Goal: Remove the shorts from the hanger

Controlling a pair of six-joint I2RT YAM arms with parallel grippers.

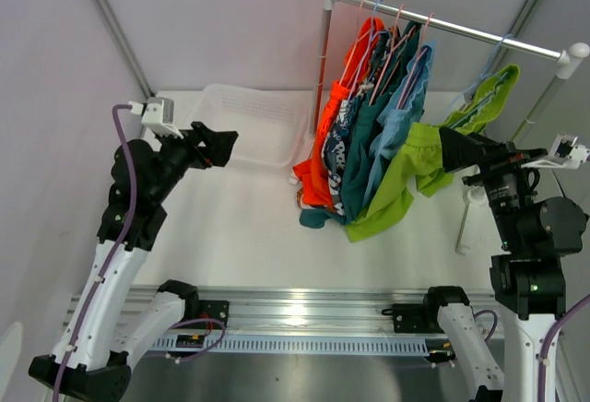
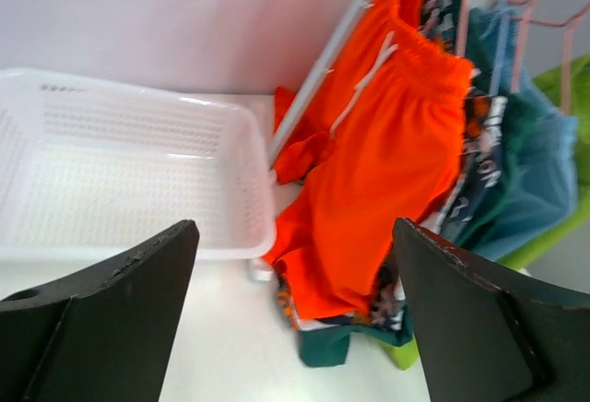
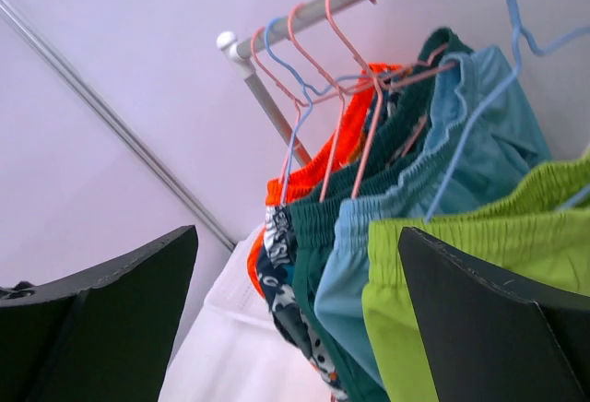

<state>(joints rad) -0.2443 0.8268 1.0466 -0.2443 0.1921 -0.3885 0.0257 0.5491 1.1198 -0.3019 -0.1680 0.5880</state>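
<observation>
Five prs shorts [image 1: 369, 158] hung on rail [image 1: 479, 31] — both end effectors [image 1: 227, 144] [image 1: 448, 151] spread wide.

No legible text, label, brand, number or sign found in any view. White marks on the printed shorts [image 2: 481, 153] resemble lettering but are too blurred to read.
</observation>
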